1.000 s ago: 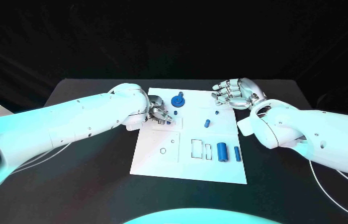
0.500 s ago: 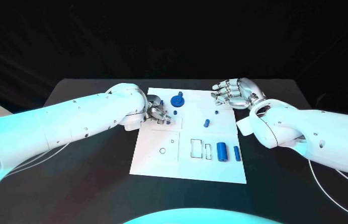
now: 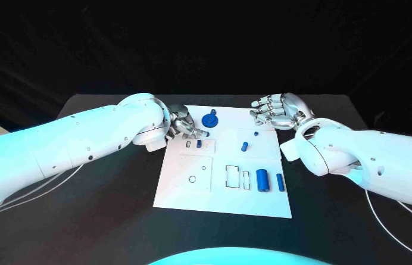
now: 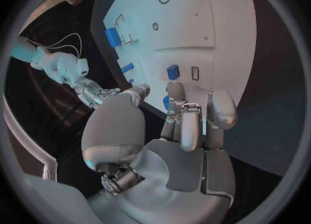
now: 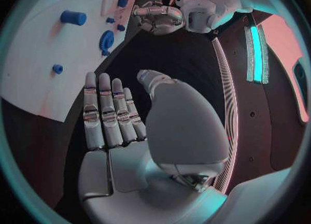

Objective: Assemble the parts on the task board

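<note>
Left robot hand [image 3: 183, 126] poised over task board [image 3: 193, 190] near its far left corner, fingers curled beside small blue part [image 3: 198, 143], grip uncertain. Right robot hand [image 3: 276, 110] open beside far right edge, idle, probably waiting.

One white task board [image 3: 225, 200] is being counted on one black counter [image 3: 103, 217]. Seven blue parts are being counted on the board in the head view: one gear-like piece [image 3: 210, 120], one small block [image 3: 199, 142] just beside the left fingers [image 3: 190, 131], one short peg [image 3: 246, 146], two tiny pegs [image 3: 256, 133], one thick cylinder [image 3: 262, 180] and one thin cylinder [image 3: 280, 181]. Three rectangular outlines are being made out on the board, a wider one, a narrower one and a small one. Two white arms are being counted, each ending in one silver hand: the left hand [image 3: 183, 125] and the right hand [image 3: 277, 110].
</note>
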